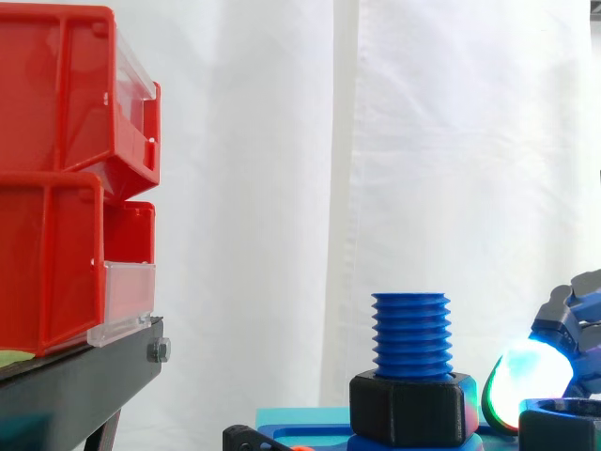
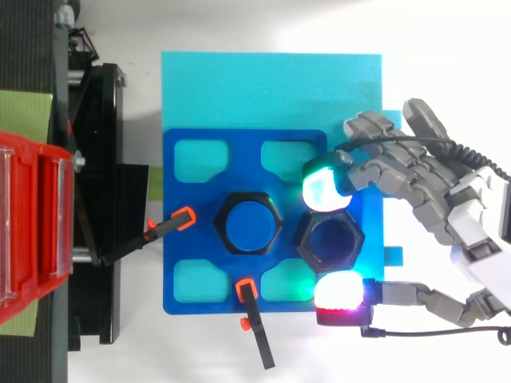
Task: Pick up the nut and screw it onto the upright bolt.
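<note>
Black nut (image 2: 308, 238) lies near the blue plate's (image 2: 180, 239) right edge, pinched between the hand's (image 2: 471, 215) glowing pads (image 2: 323, 190). The bolt (image 1: 410, 334) stands just beside, open air above it.

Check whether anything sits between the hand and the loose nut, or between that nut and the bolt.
Nothing visible. The hand is at the nut, which lies right beside the bolt; the bolt's thread is bare above its black hex base.

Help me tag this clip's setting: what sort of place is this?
Probably a robotics lab bench: white curtain backdrop, red bins on a black stand, a robot hand by a nut and upright bolt.
</note>
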